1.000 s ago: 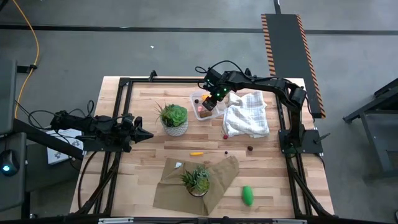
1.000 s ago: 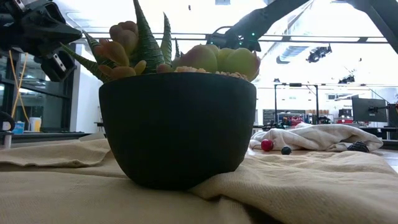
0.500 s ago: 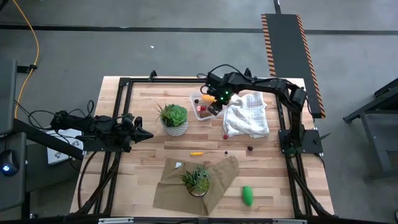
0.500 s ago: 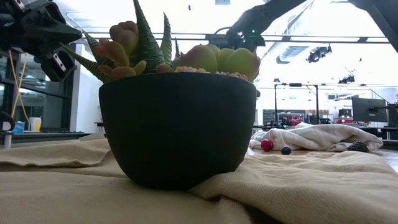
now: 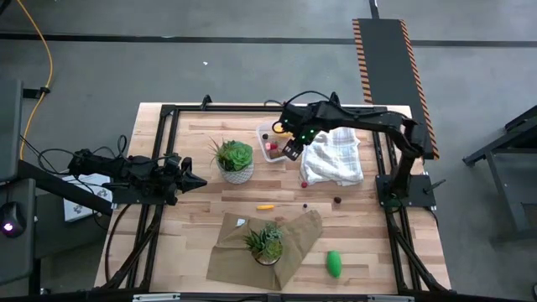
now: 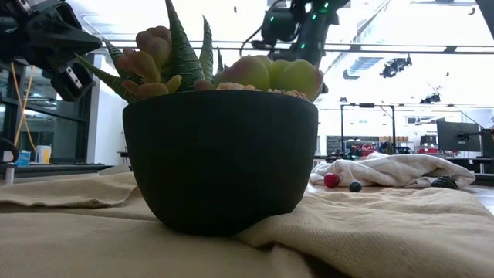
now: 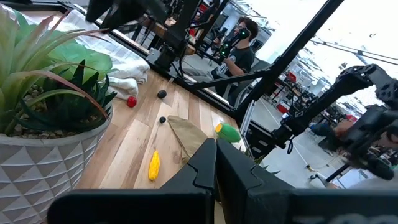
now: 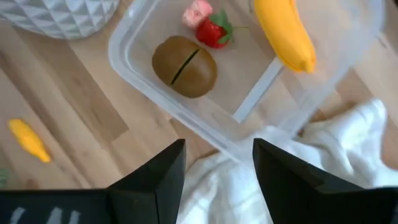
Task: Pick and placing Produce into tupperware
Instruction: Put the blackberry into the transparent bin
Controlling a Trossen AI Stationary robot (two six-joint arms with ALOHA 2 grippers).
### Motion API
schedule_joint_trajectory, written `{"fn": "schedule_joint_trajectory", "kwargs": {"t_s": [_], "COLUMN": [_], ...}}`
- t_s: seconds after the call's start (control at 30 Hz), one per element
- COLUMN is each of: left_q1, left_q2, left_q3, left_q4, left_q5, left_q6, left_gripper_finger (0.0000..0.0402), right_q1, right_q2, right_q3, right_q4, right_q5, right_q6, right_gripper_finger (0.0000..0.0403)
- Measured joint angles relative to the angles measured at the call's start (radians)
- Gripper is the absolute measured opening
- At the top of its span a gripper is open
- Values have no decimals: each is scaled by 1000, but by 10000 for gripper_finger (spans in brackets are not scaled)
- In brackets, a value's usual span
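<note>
High view: white cloth [image 5: 334,157] lies touching the tupperware [image 5: 270,140].

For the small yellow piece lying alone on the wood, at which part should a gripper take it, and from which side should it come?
The yellow piece is oblong and lies flat on the bare table, with nothing touching it. Probably best is to come straight down from above and close the fingers across its narrow middle, with the fingers on its two long sides. The right gripper, open beside the tupperware, is nearest.
</note>
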Motion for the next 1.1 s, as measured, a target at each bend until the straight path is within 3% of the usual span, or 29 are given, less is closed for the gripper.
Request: {"fn": "schedule_joint_trajectory", "kwargs": {"t_s": [0.63, 0.83, 0.97, 1.1], "left_q1": [0, 0, 0, 0], "left_q2": [0, 0, 0, 0], "left_q3": [0, 0, 0, 0], "left_q4": [0, 0, 0, 0], "left_q5": [0, 0, 0, 0], "left_q6": [0, 0, 0, 0], "left_gripper_finger": [1, 1, 1, 1], "right_q1": [128, 159, 148, 151], "right_q2": [-193, -364, -509, -611], "right_q3": [-20, -292, -496, -615], "right_q4": [-233, -126, 0, 35], "right_q5": [167, 159, 48, 1], "right_q6": [183, 314, 439, 526], "right_gripper_finger": [179, 179, 179, 179]}}
